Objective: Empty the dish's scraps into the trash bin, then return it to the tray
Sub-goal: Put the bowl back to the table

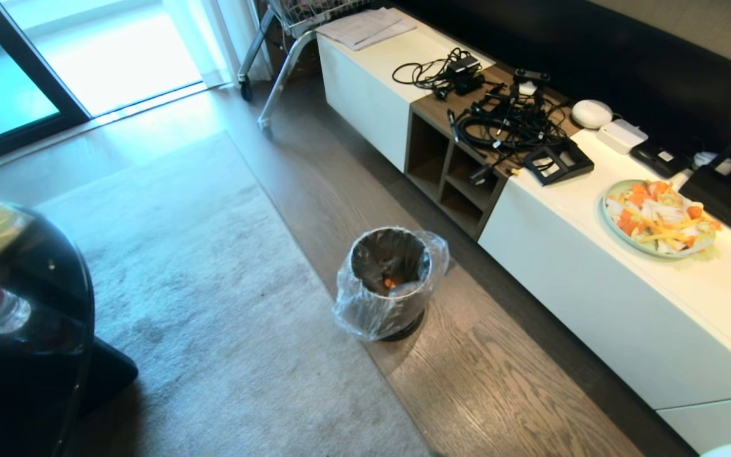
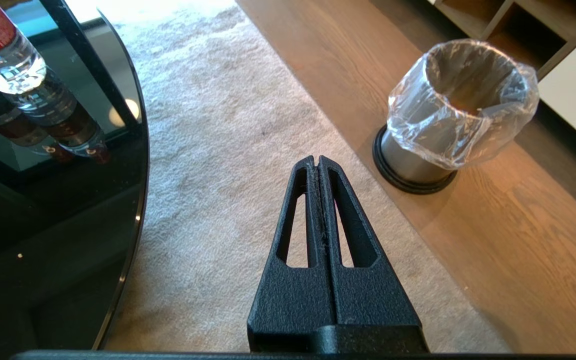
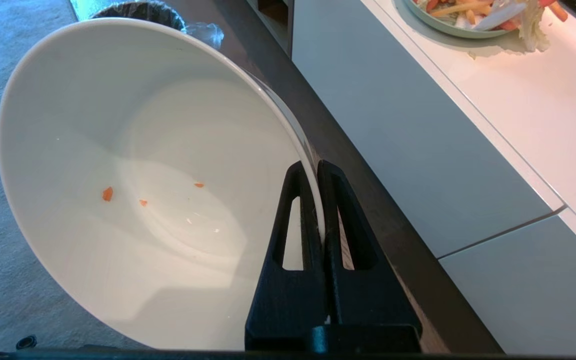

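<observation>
The white bowl is tilted on its side above the carpet, its rim pinched between the closed fingers of the right gripper; only a few orange crumbs cling inside. The bag-lined trash bin stands on the wood floor near the white cabinet, orange scraps inside. The left gripper hangs over the carpet, fingers pressed together, empty.

Cabinet: long low white cabinet along the wall, with open wooden cubbies.
On top: pale-green plate of chopped vegetables, tangled black cables, papers.
Floor: beige rug on wood planks.
Glass tabletop: black, bearing water bottles.
</observation>
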{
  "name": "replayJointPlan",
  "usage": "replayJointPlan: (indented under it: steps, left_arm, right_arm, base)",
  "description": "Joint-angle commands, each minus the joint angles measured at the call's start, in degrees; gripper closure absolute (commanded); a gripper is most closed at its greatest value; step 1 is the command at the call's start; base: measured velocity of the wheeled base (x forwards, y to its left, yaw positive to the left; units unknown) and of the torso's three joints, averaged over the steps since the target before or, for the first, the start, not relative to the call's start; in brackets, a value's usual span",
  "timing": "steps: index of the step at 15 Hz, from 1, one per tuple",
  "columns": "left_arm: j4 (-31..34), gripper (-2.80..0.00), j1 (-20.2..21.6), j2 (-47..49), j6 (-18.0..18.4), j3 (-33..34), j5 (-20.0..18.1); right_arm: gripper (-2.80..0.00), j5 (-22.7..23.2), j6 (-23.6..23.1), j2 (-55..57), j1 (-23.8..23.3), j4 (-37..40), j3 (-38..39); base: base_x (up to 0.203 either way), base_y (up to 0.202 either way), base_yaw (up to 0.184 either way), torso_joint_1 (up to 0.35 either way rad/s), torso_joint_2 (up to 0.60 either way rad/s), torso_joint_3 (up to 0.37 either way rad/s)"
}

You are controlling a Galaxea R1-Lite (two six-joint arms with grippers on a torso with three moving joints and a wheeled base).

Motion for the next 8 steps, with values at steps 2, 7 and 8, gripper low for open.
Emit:
replayJointPlan:
  steps: [2,7,8]
  left_arm:
    - [0.0,0.00,0.0,0.0,-0.1,0.0,0.0]
    - [0.0,0.00,0.0,0.0,-0.1,0.0,0.0]
    - [0.0,0.00,0.0,0.0,-0.1,0.0,0.0]
  right_arm:
    - [0.00,0.0,-0.1,0.1,0.0,0.0,0.0]
    - [0.00,0.0,-0.1,0.1,0.1,0.0,0.0]
    - [0.00,0.0,-0.1,0.1,0.0,0.0,0.0]
  base:
    - [0.000,0.000,0.000,0.001,0.01,0.200]
    - [0.000,0.000,0.000,0.002,0.00,0.203]
    - [0.000,0.000,0.000,0.004,0.00,0.198]
